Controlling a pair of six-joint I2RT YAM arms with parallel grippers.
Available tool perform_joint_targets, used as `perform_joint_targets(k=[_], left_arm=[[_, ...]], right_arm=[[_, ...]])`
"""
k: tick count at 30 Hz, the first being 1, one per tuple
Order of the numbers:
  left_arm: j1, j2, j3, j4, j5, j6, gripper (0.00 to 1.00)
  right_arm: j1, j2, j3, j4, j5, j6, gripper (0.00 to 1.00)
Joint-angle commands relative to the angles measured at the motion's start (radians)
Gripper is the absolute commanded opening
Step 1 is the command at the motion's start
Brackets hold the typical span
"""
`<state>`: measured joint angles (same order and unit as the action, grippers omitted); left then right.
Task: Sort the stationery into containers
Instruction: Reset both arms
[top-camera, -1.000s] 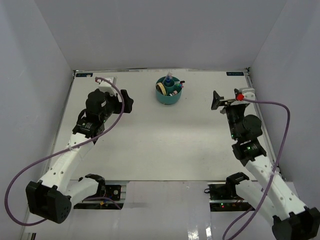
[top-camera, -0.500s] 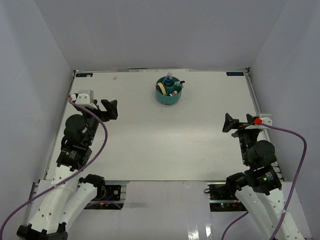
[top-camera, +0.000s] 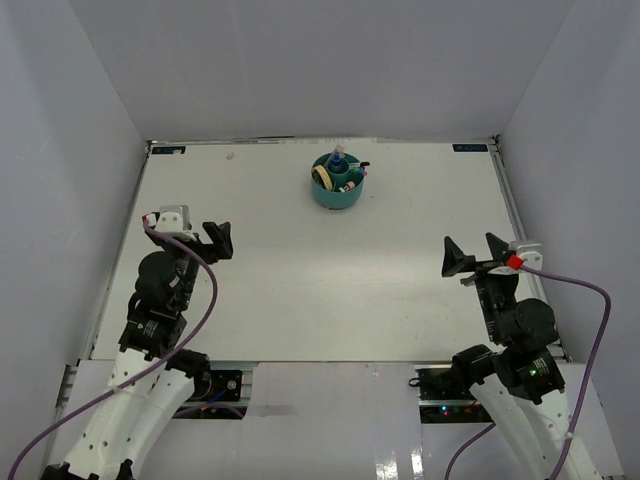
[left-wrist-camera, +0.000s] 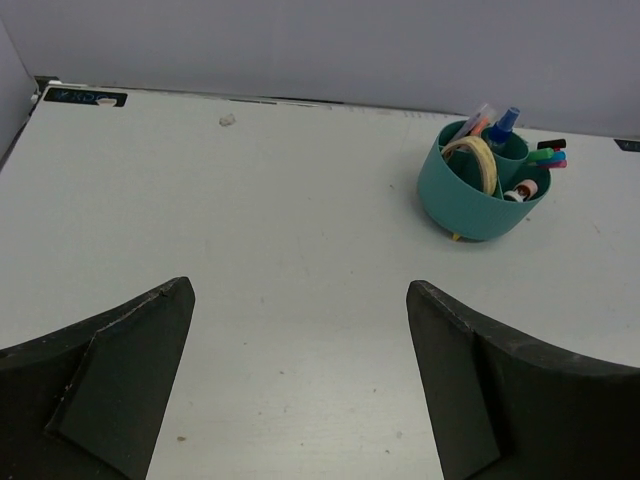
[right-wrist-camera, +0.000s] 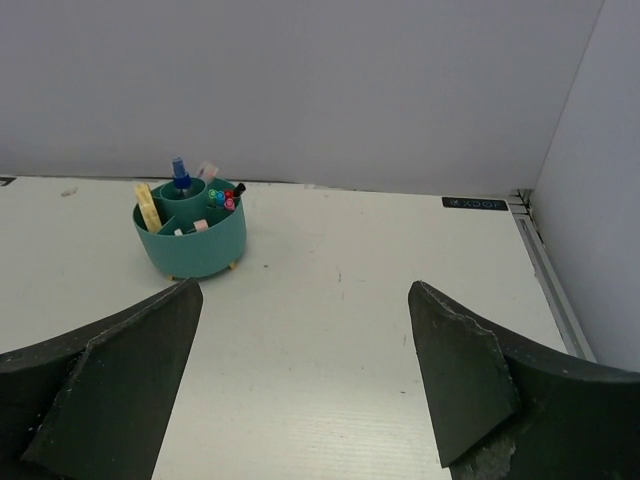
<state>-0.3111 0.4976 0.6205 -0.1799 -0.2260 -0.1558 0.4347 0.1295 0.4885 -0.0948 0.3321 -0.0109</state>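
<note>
Pulled further back now, my left gripper and right gripper hang spread and empty; I keep retreating straight, clear of the organizer.

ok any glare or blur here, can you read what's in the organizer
Top external: soft even light, glare only on the near ledge, organizer too small to read. Left wrist: sharp, pen caps and roll of tape distinct. Right wrist: equally sharp, no glare.
</note>
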Motion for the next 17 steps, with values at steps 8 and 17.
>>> perform_joint_targets(k=[8,17], left_arm=[[0.003,0.001,-0.011,-0.003,-0.004,-0.005,0.98],[0.004,-0.017,-0.015,-0.004,-0.012,-0.001,0.98]], right_arm=[[0.007,-0.001,-0.022,0.079,-0.087,-0.038,0.9],[0.009,0.001,-0.028,0.081,-0.096,-0.037,0.9]])
